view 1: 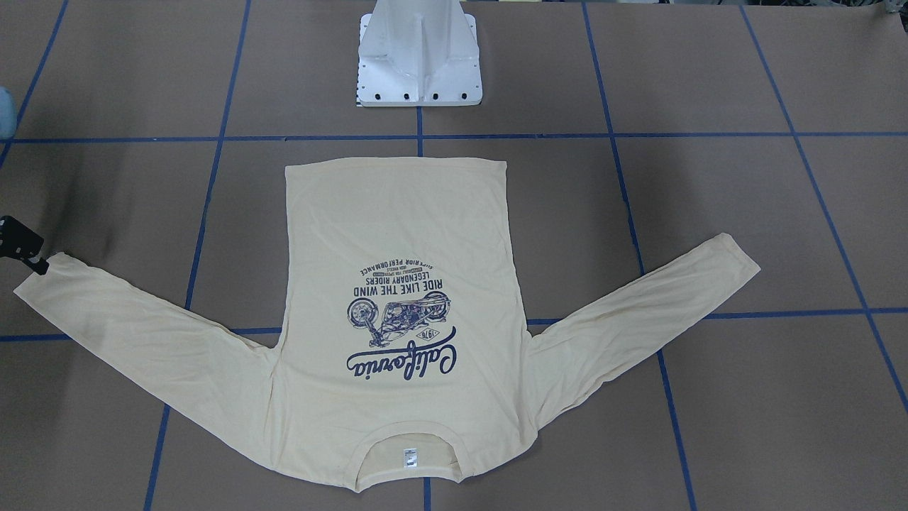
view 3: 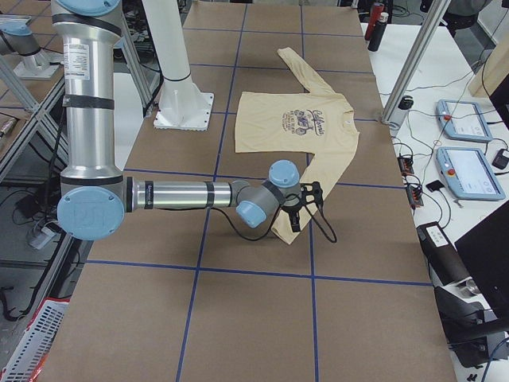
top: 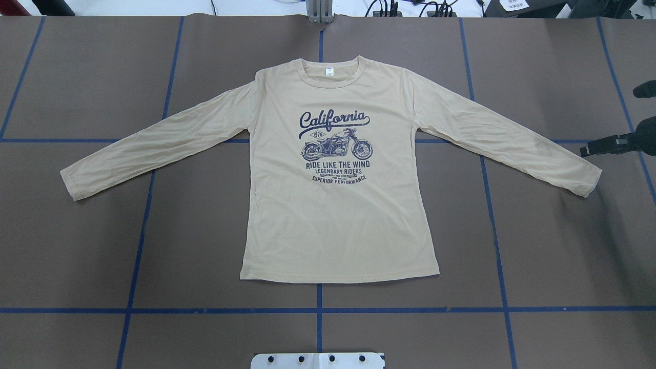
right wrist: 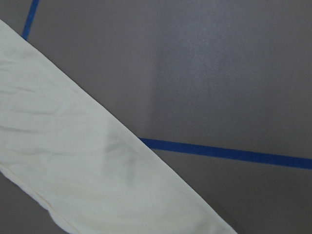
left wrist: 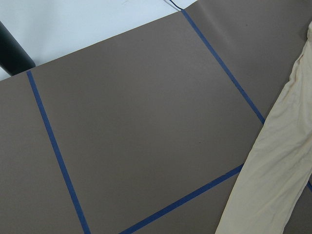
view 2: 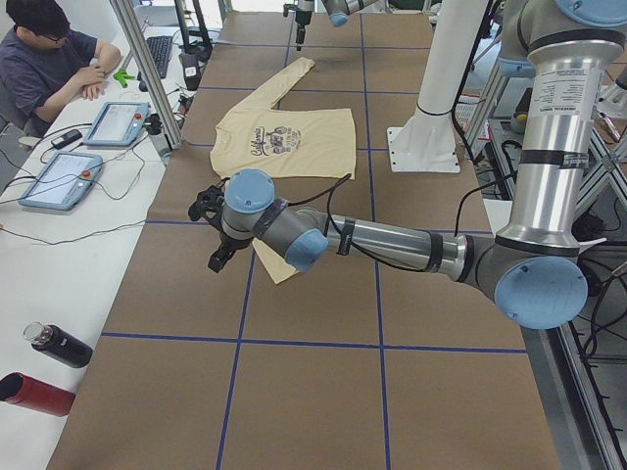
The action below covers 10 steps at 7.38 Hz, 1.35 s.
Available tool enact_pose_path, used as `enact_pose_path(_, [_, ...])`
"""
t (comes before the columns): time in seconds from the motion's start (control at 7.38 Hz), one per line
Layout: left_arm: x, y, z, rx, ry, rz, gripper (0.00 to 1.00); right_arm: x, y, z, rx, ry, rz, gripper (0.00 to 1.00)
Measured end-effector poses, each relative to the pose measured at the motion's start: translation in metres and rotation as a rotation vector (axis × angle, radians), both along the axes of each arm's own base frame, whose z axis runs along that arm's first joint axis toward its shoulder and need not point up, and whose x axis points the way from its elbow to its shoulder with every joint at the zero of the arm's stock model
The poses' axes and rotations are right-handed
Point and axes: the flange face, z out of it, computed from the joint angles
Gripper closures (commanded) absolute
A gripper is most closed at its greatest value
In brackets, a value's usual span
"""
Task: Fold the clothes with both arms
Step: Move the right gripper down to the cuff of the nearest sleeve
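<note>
The cream-yellow long-sleeve T-shirt (top: 338,205) lies flat and face up on the brown table, with both sleeves spread out and the neck on the far side. It also shows in the front-facing view (view 1: 397,234). My right gripper (top: 610,121) hovers just beyond the right sleeve cuff (top: 584,179). Its jaws look apart, and one black finger (view 1: 25,248) shows at the frame edge. My left gripper (view 2: 217,230) shows only in the exterior left view, over the left sleeve cuff (view 2: 274,266). It is open. The left wrist view shows that sleeve (left wrist: 273,165).
The white pedestal base (view 1: 418,64) stands behind the shirt's hem. Blue tape lines (top: 319,310) grid the table. An operator (view 2: 49,59) sits at a side desk with tablets (view 2: 59,178). Bottles (view 2: 59,345) lie by the table's near corner.
</note>
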Motion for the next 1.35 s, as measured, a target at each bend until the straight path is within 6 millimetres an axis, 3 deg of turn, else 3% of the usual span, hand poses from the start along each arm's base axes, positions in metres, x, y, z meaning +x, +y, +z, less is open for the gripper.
enact_pose_path(0.14, [0.0,0.0,0.0,0.001,0.0,0.001,0.0,-0.001,0.001,0.016,-0.002,-0.01,0.005,0.12])
enact_pose_path(0.41, [0.0,0.001,0.0,0.002,-0.001,0.002,0.0,-0.003,0.0,0.029,-0.025,-0.013,0.022,0.21])
enact_pose_path(0.68, [0.0,0.001,0.0,0.004,-0.001,0.002,0.0,-0.005,-0.001,0.04,-0.04,0.001,0.027,0.22])
enact_pose_path(1.35, [0.0,0.002,0.0,0.002,-0.001,0.002,0.0,-0.023,0.003,0.047,-0.041,0.026,0.008,0.3])
